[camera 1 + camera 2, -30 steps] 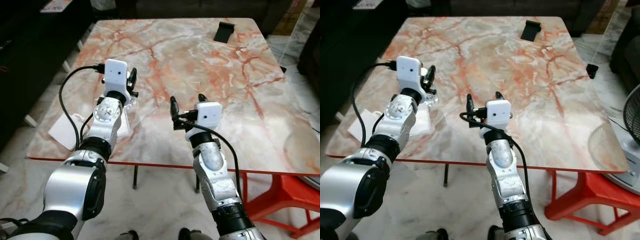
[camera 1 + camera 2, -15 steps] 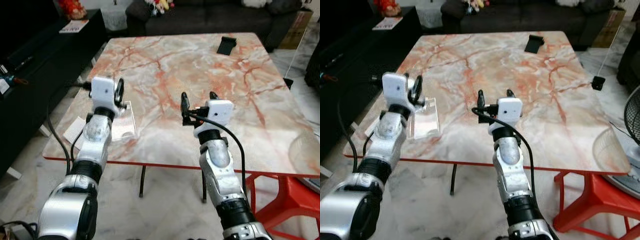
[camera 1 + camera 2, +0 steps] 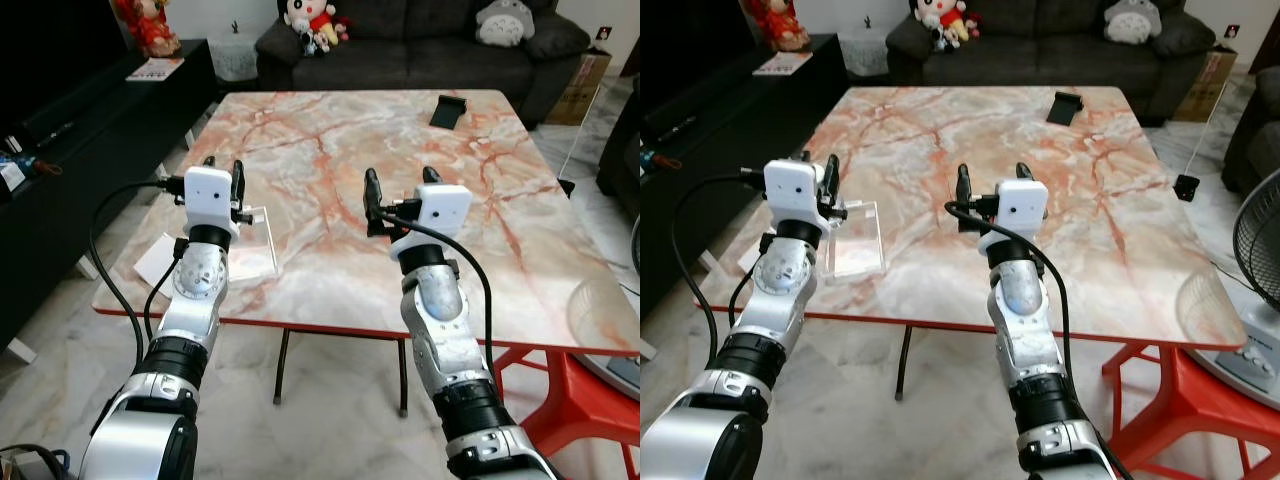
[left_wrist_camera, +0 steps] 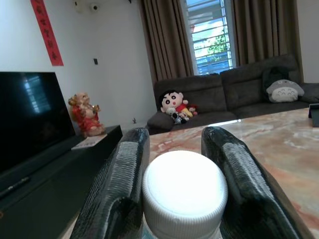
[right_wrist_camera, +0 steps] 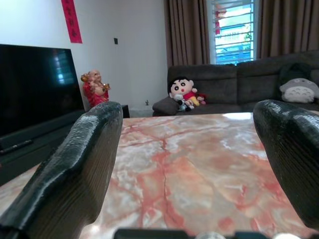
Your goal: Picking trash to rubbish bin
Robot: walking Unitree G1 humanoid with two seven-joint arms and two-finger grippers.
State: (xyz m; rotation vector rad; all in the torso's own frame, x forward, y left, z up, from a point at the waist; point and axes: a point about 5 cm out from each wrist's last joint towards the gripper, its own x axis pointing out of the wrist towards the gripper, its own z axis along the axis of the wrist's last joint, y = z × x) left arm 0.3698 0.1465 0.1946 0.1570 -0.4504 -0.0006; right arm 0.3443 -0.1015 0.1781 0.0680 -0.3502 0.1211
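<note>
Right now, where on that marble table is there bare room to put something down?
Most of the marble table is bare: the whole middle, between the black stand and the right hand. It is crowded by the left hand, which grips a clear plastic bottle.

A square marble table point(image 3: 330, 150), cream veined with orange-red, red along its edge, stands on pale floor tiles point(image 3: 330, 400). At its far right corner lies a small black object point(image 3: 447, 110) (too small to tell what). Near the left edge a clear plastic container point(image 3: 252, 245) lies on the top, with white paper point(image 3: 160, 260) beside it at the rim.
</note>
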